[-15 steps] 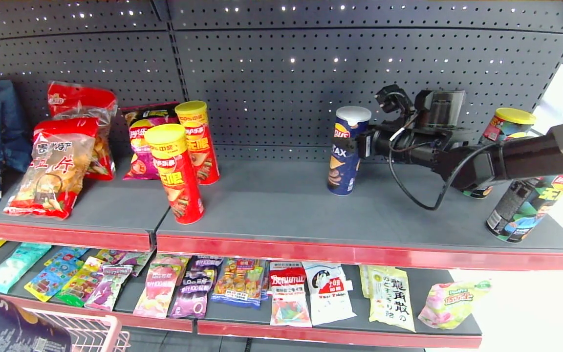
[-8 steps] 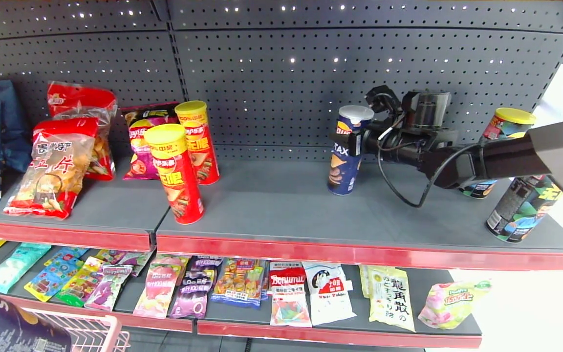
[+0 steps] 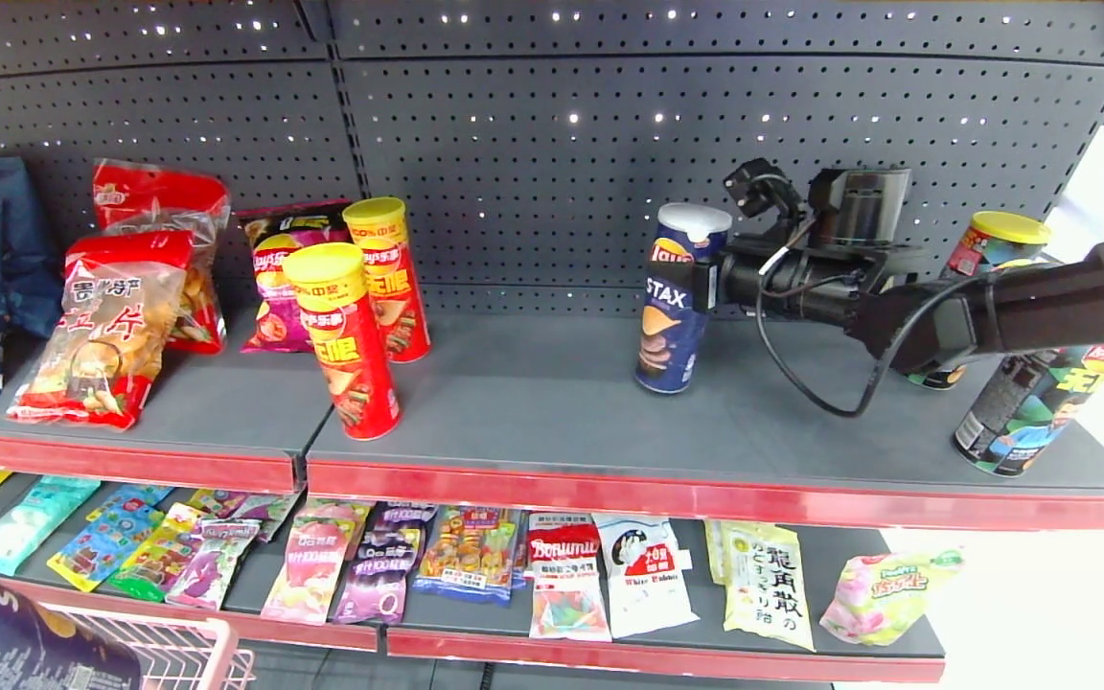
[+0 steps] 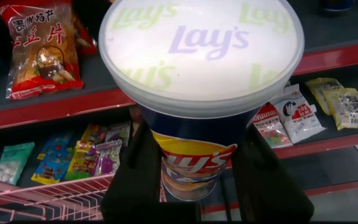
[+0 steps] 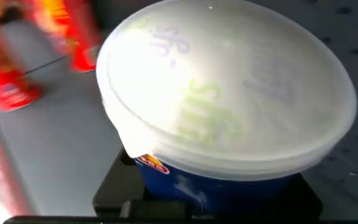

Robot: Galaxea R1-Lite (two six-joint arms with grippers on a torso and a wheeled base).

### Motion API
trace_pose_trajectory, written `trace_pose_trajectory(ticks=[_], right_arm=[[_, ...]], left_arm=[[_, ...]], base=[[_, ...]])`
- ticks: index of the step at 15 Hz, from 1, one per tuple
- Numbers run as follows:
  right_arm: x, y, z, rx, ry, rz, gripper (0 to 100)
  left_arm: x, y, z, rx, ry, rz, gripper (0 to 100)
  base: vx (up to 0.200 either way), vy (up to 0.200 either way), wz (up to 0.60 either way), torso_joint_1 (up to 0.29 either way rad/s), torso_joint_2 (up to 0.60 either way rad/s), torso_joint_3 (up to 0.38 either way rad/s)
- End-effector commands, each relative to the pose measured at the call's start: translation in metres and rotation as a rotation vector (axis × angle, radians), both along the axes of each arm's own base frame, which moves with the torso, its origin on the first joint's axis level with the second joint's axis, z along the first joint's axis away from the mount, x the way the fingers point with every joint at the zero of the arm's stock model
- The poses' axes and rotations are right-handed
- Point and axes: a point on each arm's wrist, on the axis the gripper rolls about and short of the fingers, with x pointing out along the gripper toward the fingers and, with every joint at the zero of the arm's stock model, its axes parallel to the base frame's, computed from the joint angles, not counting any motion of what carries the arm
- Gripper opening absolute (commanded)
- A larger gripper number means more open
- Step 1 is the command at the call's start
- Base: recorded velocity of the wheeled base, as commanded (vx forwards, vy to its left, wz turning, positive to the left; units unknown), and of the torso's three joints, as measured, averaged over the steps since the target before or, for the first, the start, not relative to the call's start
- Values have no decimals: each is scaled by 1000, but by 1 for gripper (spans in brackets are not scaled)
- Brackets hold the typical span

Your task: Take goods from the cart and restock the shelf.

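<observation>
A blue chips can [image 3: 672,297] with a white lid stands slightly tilted on the grey upper shelf [image 3: 533,402], right of its middle. My right gripper [image 3: 701,286] reaches in from the right and is shut on the can's upper half. In the right wrist view the can's lid [image 5: 229,93] sits close up above the right gripper [image 5: 210,196]. My left gripper [image 4: 197,183] is shut on a second blue chips can [image 4: 197,162] with a white lid, one finger [image 4: 132,171] on each side, held above the pink cart [image 4: 48,199].
Two red cans with yellow lids [image 3: 346,340] and several snack bags [image 3: 102,326] fill the shelf's left. Two dark green cans [image 3: 1026,407] stand at the right end, behind my right arm. Flat packets [image 3: 475,556] line the lower shelf. The pink cart [image 3: 178,652] is at lower left.
My right gripper went from open to shut on the blue can, which now tilts slightly on the shelf. The right arm swung a little with it.
</observation>
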Motion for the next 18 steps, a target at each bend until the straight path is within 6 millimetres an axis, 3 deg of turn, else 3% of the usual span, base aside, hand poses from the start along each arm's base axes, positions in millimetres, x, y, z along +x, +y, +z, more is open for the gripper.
trace_pose_trajectory(ticks=[1,4,7,12,18], right_arm=[[-29,-7,23,8,-30,51,0],[-35,-21,28,-48,-91,58,0],[-37,-25,19,-22,-94,304,0],[-53,-26,1,-31,-63,371,0],[-64,-30,-3,-26,-34,389,0]], left_arm=[[0,0,0,0,1,0,0],[0,0,-1,1,4,-1,0],[0,0,1,0,-2,-1,0],[0,0,1,-1,-5,-1,0],[1,0,1,0,2,-6,0]], base=[[0,0,0,0,0,0],[0,0,0,0,0,0],[0,0,0,0,0,0],[0,0,0,0,0,0],[0,0,0,0,0,0]])
